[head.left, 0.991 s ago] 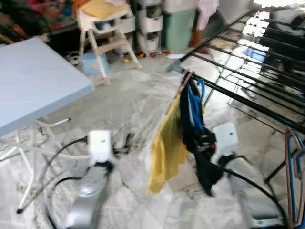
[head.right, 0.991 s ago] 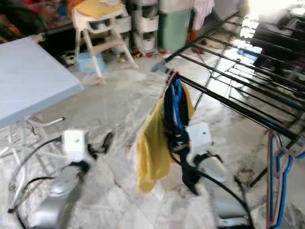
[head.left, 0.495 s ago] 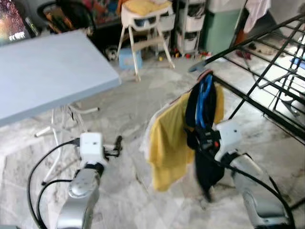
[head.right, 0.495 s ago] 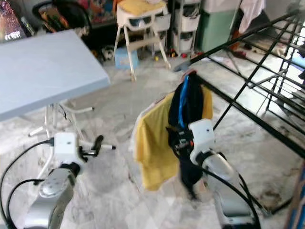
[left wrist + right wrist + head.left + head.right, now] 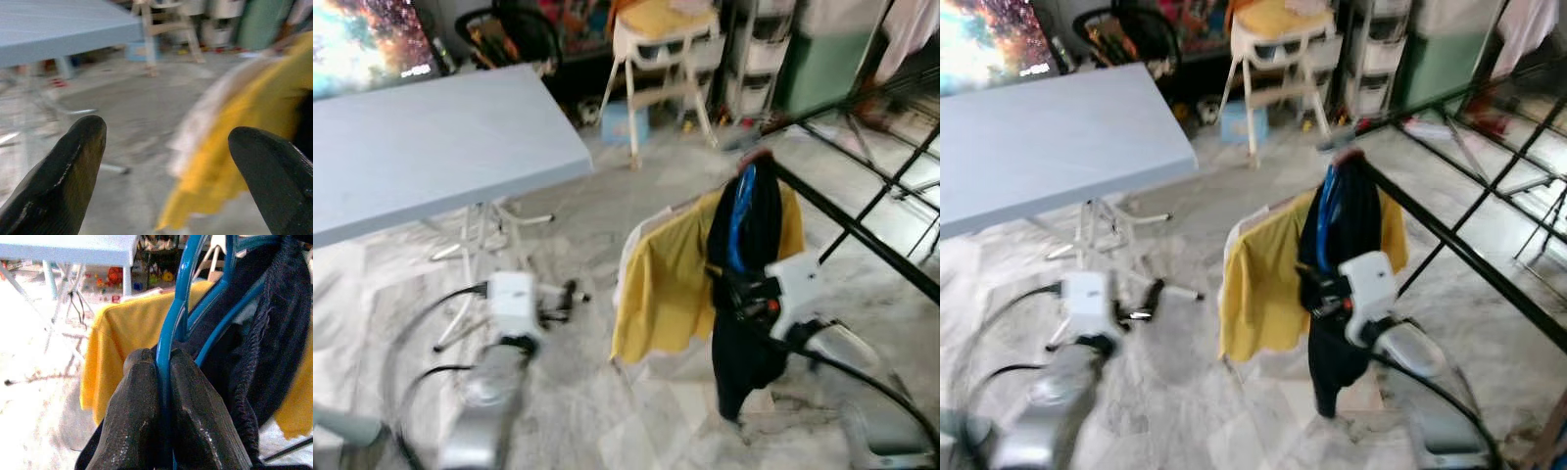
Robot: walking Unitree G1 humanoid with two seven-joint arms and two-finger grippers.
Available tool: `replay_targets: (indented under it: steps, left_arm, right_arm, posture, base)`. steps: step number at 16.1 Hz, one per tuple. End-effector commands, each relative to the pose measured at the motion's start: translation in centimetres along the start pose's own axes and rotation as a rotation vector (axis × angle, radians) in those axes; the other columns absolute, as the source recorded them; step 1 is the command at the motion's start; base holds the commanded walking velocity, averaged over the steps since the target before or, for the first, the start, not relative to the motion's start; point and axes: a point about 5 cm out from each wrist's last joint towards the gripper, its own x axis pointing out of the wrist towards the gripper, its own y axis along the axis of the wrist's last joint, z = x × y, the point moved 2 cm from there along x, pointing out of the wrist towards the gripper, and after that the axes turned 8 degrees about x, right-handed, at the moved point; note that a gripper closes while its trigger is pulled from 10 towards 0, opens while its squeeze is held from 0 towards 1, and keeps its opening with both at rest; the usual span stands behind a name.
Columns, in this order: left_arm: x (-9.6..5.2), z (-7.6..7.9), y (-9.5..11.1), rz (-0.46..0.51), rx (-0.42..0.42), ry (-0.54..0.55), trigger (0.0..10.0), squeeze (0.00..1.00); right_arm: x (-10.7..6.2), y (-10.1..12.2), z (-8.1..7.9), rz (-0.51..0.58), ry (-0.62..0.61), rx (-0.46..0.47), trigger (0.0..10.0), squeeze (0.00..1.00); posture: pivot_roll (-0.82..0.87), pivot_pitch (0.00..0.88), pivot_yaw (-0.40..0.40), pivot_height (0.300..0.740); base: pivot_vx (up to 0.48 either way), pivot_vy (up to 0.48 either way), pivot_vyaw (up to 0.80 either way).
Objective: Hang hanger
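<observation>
Right claw (image 5: pixel 164 382) clamped on the blue hanger (image 5: pixel 178 308); left claw (image 5: pixel 166 161) spread wide, holding nothing.
I see the hanger carrying a dark garment (image 5: pixel 744 343) in front of a yellow shirt (image 5: pixel 661 289), held up just beside the near end of the black drying rack (image 5: pixel 862 235). Left claw is well above the marble floor (image 5: pixel 578 392), past the blue desk's (image 5: pixel 431 137) near corner.
</observation>
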Motion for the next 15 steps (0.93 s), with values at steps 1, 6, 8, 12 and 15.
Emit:
replay_targets:
  steps: [1,6,8,12,15]
  left_arm:
    - [0.0,-0.4,0.2,0.005,0.021,0.004,10.0,0.00]
    - [0.1,-0.1,0.1,0.004,0.021,-0.017,10.0,0.00]
    - [0.3,-0.1,0.1,0.003,0.022,-0.024,10.0,0.00]
    - [0.7,0.4,0.3,0.007,0.024,-0.046,10.0,0.00]
    - [0.9,0.4,0.4,0.007,0.022,-0.049,10.0,0.00]
  right_arm:
    - [1.2,2.8,-3.7,0.117,0.173,-0.081,10.0,0.00]
    - [-1.1,-1.0,0.6,-0.029,-0.229,-0.132,10.0,0.00]
    - [-2.7,-1.9,2.5,-0.059,-0.413,-0.138,10.0,0.00]
    - [-3.6,-2.5,5.4,-0.116,-0.671,-0.062,10.0,0.00]
    - [-3.7,-2.2,6.6,-0.118,-0.785,-0.046,10.0,0.00]
  posture:
    - [-0.07,0.028,0.018,0.740]
    - [-0.08,0.029,0.021,0.740]
    - [-0.09,0.030,0.033,0.740]
    - [-0.10,0.028,0.045,0.740]
    - [-0.10,0.027,0.047,0.740]
  base:
    - [0.000,0.000,0.43]
    - [0.000,0.000,0.00]
    - [0.000,0.000,0.00]
    - [0.000,0.000,0.00]
    - [0.000,0.000,0.00]
